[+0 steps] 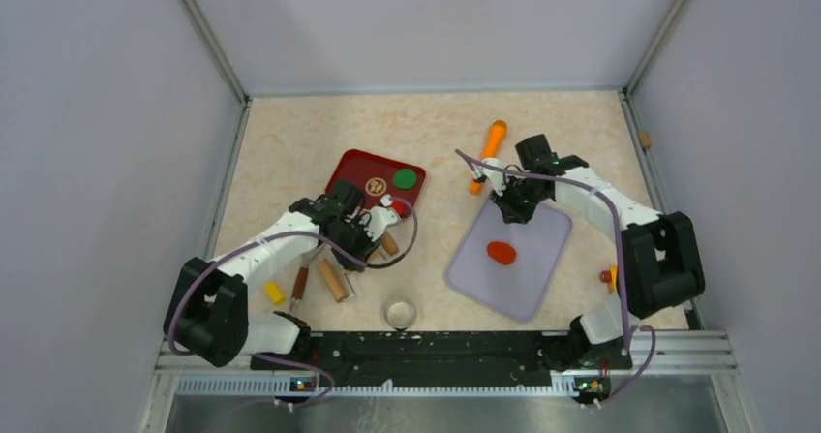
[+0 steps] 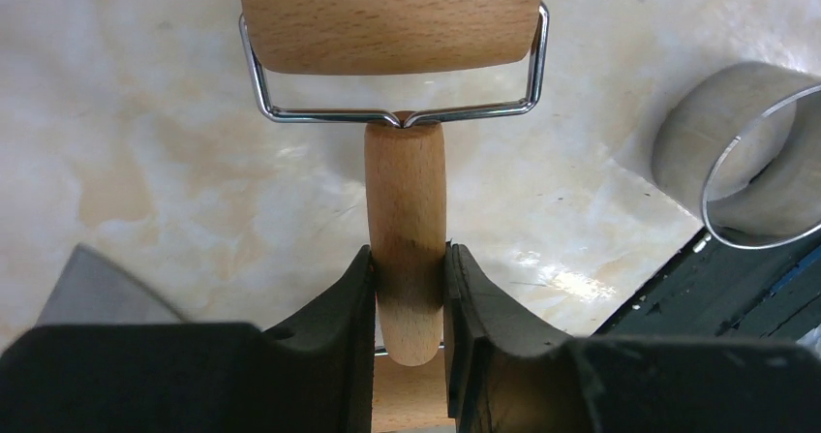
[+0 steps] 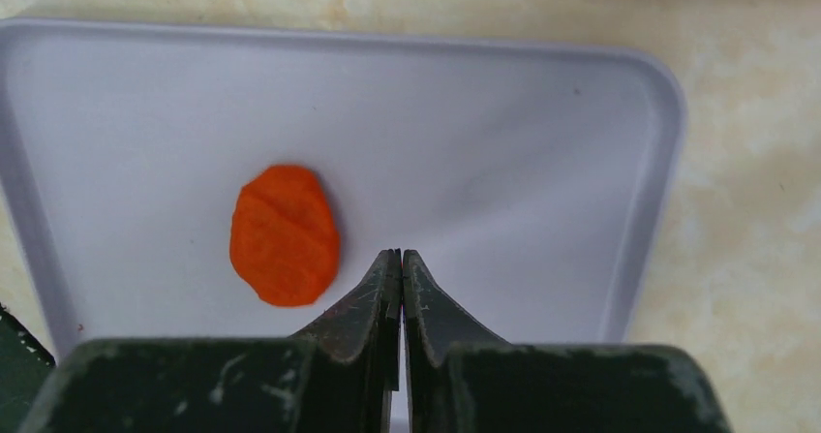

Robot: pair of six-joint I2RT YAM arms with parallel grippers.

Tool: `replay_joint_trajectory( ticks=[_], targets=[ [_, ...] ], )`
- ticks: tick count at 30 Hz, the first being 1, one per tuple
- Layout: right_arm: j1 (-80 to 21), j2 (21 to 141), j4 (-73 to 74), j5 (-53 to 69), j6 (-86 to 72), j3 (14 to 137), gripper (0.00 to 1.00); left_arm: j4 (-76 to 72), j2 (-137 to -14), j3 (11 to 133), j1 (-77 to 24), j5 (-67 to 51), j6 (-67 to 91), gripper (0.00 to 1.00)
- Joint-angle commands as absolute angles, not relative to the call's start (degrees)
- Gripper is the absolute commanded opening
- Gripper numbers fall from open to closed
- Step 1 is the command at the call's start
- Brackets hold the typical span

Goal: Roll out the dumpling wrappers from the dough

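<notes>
One orange-red dumpling wrapper (image 1: 501,252), a flat, slightly oval disc, lies on the lavender tray (image 1: 542,263). It also shows in the right wrist view (image 3: 285,235), left of centre on the tray (image 3: 542,113). My right gripper (image 1: 513,210) hovers over the tray's far end, just beside the wrapper, and its fingertips (image 3: 400,256) are shut with nothing between them. My left gripper (image 1: 350,257) is shut on the handle of a wooden roller (image 2: 407,249). The roller's barrel (image 2: 387,16) rests ahead on the table, and shows in the top view (image 1: 332,280).
A red tray (image 1: 353,167) at the back left holds a green disc (image 1: 405,177) and a brown patterned disc (image 1: 376,184). An orange stick (image 1: 489,147) lies behind the lavender tray. A metal ring cutter (image 1: 400,313) (image 2: 745,162) stands near the front rail. Small tools (image 1: 274,293) lie at the front left.
</notes>
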State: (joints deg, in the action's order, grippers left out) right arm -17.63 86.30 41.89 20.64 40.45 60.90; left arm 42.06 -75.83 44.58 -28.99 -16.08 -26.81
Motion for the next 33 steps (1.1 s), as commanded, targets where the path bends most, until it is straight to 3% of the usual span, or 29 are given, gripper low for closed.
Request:
replay_joint_trajectory(
  ticks=[1, 19, 24, 28, 30, 33],
  targets=[
    [-22.4, 92.3, 36.5, 20.8, 41.7, 65.1, 0.02, 43.4, -73.5, 51.2, -21.9, -18.9, -24.3, 0.00],
    [-34.6, 114.2, 29.2, 23.1, 28.3, 81.9, 0.00, 43.7, -65.3, 59.9, 1.6, -26.3, -9.9, 0.00],
    [-35.9, 113.9, 30.6, 24.9, 25.2, 86.0, 0.00, 43.7, -65.9, 62.0, 2.4, -28.8, -10.7, 0.00],
    [-35.0, 104.4, 36.3, 30.0, 23.7, 86.2, 0.00, 43.2, -64.2, 63.0, 0.4, -32.0, -12.4, 0.00],
    [-33.7, 98.5, 37.5, 31.4, 20.1, 86.2, 0.09, 42.4, -62.9, 63.4, -5.7, -30.8, -14.4, 0.00],
    [-30.2, 90.7, 35.7, 31.7, 10.3, 86.3, 0.36, 42.1, -63.0, 65.0, -13.3, -30.0, -17.7, 0.00]
  ],
)
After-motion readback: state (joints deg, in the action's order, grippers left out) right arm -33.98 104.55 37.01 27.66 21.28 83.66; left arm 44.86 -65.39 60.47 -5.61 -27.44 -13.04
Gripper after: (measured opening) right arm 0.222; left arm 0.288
